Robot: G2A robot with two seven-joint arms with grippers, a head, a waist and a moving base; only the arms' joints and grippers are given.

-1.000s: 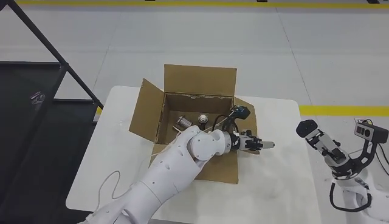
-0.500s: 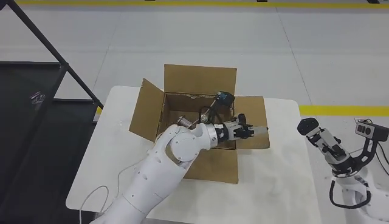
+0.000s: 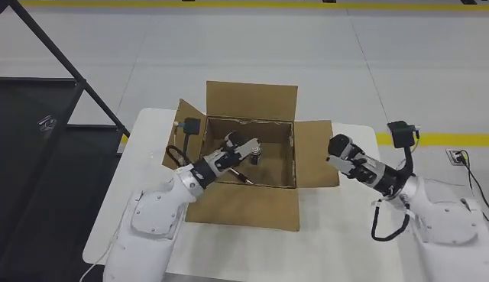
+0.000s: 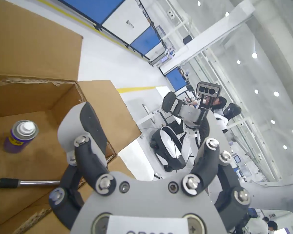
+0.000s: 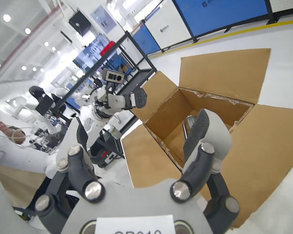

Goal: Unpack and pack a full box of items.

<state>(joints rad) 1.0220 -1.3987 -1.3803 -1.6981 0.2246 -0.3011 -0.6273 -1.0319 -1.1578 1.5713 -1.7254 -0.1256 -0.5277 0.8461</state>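
An open cardboard box (image 3: 252, 102) stands in the middle of the white table (image 3: 344, 228), all its flaps folded outward. Inside it stand a small purple can (image 4: 20, 136) with a white cap, also the can (image 3: 257, 153), and a metal rod (image 4: 29, 183) with a black band. A shiny metal item (image 5: 189, 122) shows against the box's inner wall. My left gripper (image 3: 241, 146) hangs open over the box's left half, with nothing between its fingers (image 4: 88, 122). My right gripper (image 3: 337, 150) is open and empty beside the right flap (image 3: 315, 156).
A black metal rack (image 3: 46, 53) stands left of the table. The table's right and front parts are bare. In the right wrist view the left gripper (image 5: 136, 98) shows by the box's left flap.
The left arm drew back from the right flap to the box's left half. The right flap now lies flat outward. The right arm came in from the far right toward that flap.
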